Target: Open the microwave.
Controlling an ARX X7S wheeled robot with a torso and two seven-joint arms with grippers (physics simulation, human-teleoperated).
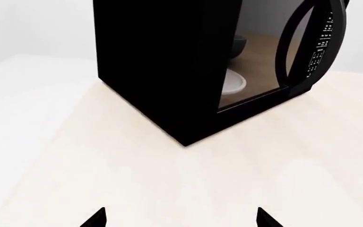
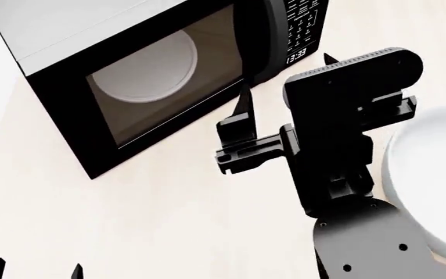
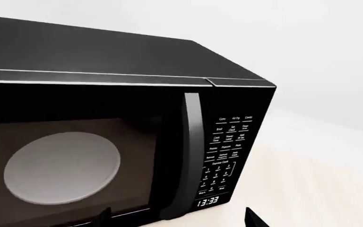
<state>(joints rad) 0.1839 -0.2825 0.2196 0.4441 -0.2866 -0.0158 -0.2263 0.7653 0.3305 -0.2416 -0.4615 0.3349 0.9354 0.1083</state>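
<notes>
The microwave (image 2: 141, 75) is sitting at the far left of the pale table (image 2: 169, 215), door shut. The right gripper (image 2: 285, 78) is hovering just before its vertical handle (image 3: 193, 156), jaws spread, grasping nothing. The left gripper (image 2: 33, 270) is waiting near-left, jaws parted.

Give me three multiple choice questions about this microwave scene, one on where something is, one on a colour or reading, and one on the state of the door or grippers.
1. Where is the handle on the microwave?
A. Between window and keypad
B. Along the top edge
C. On the side wall

2. What does the clock display read?
A. 12:00
B. 13:33
C. 08:15

3. What state is the right gripper in?
A. Shut on the handle
C. Shut on a plate
B. Open, near the handle, holding nothing

Answers: 1 A, the vertical bar stands beside the keypad. 2 B, white digits show it. 3 B, its fingers are spread apart with nothing between them.
</notes>
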